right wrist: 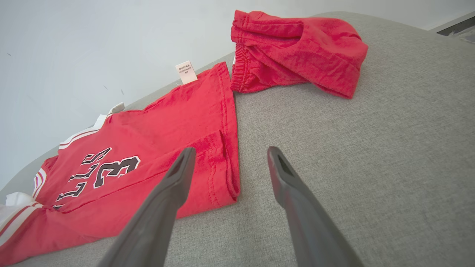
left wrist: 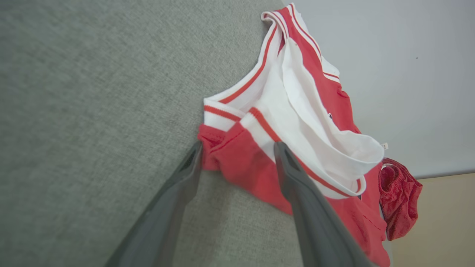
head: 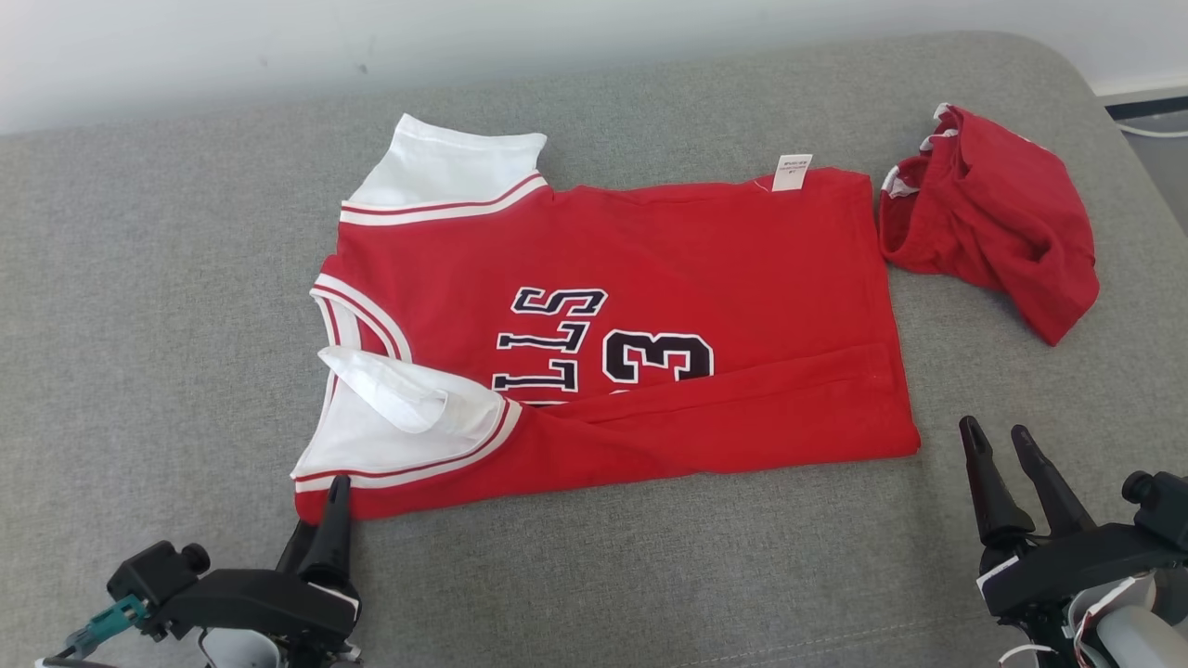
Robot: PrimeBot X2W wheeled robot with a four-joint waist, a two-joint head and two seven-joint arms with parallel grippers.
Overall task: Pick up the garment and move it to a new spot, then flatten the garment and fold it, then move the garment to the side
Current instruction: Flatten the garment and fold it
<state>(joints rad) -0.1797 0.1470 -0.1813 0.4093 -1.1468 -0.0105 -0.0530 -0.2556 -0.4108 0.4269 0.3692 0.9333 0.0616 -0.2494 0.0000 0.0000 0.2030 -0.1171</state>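
Found red jersey spread on grey cushion, left gripper splayed astride its corner, unclamped; right gripper parted beside hem

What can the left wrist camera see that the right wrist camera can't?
Left wrist, not right wrist: the left gripper, open around a corner of the red jersey. Right wrist, not left wrist: the right gripper, open near the jersey's hem, and the black 3, plain to read. Both: the jersey, the crumpled red shorts, the grey cushion and the pale wall.
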